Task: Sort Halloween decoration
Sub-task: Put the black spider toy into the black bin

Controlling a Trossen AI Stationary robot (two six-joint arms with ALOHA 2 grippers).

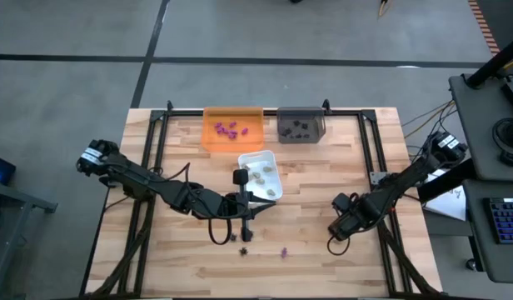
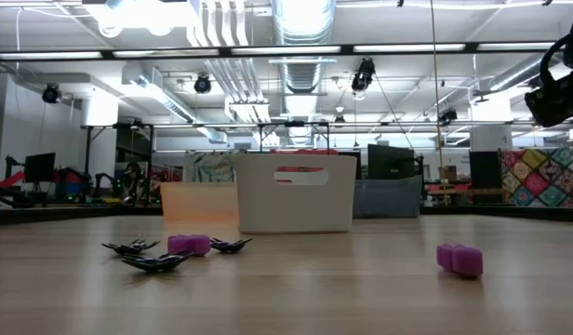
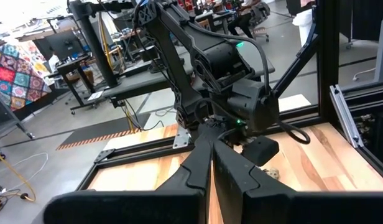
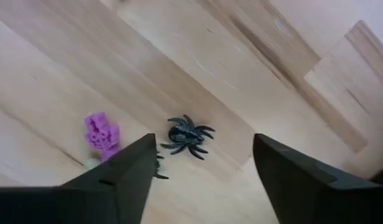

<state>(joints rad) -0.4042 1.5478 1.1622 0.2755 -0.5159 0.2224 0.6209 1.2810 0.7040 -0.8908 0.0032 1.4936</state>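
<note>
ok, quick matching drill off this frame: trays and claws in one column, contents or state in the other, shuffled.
Column one:
1. orange tray
2. grey tray
3. white tray
4. right claw

Column two:
A. holds pale beige pieces
B. open, above a black spider on the table
C. holds purple pieces
D. holds black pieces

Pairs: 1-C, 2-D, 3-A, 4-B

Second black piece (image 4: pixel 159 167) half hidden behind right jaws; shape unclear
</note>
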